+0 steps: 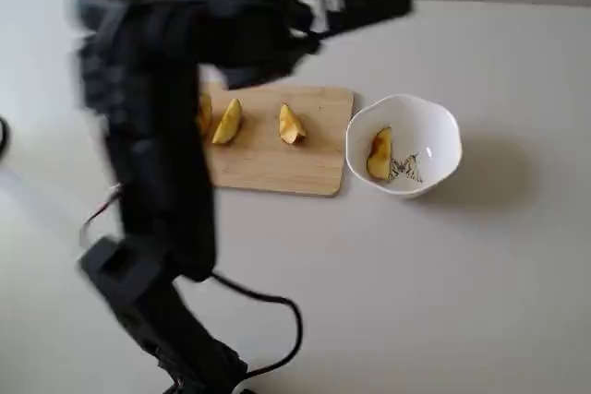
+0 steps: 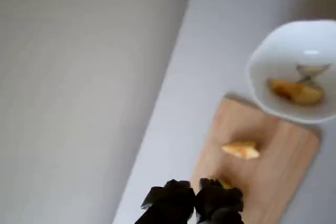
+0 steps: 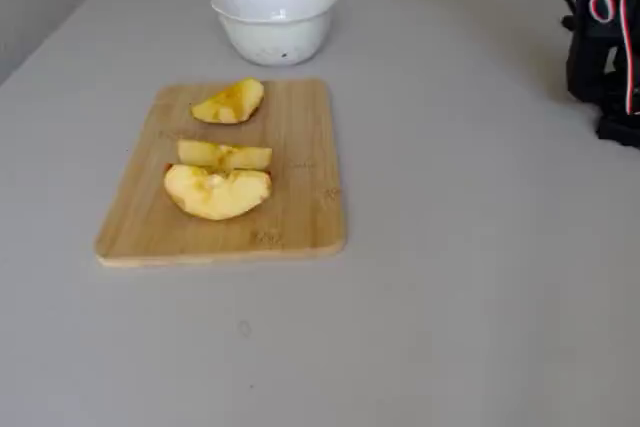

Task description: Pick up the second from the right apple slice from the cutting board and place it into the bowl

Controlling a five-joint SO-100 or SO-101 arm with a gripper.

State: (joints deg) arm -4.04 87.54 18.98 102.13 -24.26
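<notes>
An apple slice is seen lying inside the bowl, against its left wall in a fixed view and beside the small drawing on the bottom, while three more wedges are left in a row on the board. In that view the bowl is set just off the board's right end, toward the far edge of the bench and somewhat right of its middle; board and bowl are close together, and whether they touch cannot be told. The arm is shown raised and blurred over the bench's left side, hiding the board's left end. In the wrist view the gripper is caught at the bottom edge above the board, its dark fingertips drawn nearly together with only a thin gap between them, and nothing is held there. The placing step is judged done, since the slice already rests in the bowl, and the step in hand is taken to be the arm's retreat. What the next move calls for, on this reading, is only that the arm be brought clear without the three wedges or the bowl's rim being brushed; no further pick is asked for by the task. The slice's reddish patch is only faintly made out at its upper end.
</notes>
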